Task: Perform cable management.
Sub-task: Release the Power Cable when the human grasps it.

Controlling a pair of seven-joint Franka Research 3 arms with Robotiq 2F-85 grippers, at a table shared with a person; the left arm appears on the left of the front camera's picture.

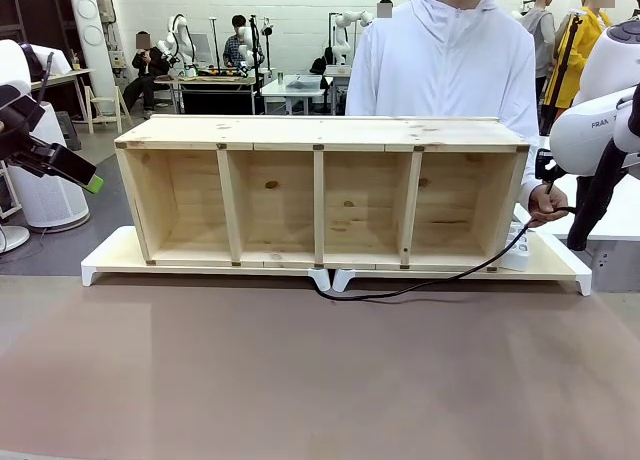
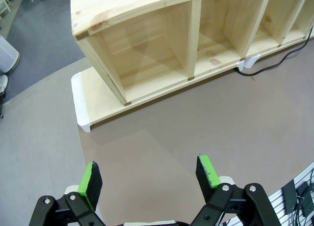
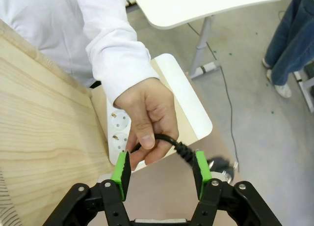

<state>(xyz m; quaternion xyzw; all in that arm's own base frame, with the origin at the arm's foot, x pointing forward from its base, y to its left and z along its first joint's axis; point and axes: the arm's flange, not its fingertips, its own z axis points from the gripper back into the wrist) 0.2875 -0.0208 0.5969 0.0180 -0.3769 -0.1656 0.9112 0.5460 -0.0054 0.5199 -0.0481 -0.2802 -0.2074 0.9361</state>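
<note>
Person's hand offers the cable end between the right gripper's spread fingers; left gripper idle and released.

Wooden shelf unit [image 1: 320,190] with 4 open compartments sits on a low white riser [image 1: 110,255] on the brown table [image 1: 300,380]. The cable [image 1: 420,285] runs from under the shelf's front middle, across the table to the right, up to the person's hand [image 3: 147,120] at the shelf's right end, just beside the white power strip [image 3: 117,132]. In the right wrist view the hand pinches the cord, and its ribbed end lies between the green pads of the right gripper [image 3: 162,172]; jaws apart, not closed on it. Left gripper [image 2: 149,179] hangs over bare table near the shelf's left end, jaws wide, holding nothing.
</note>
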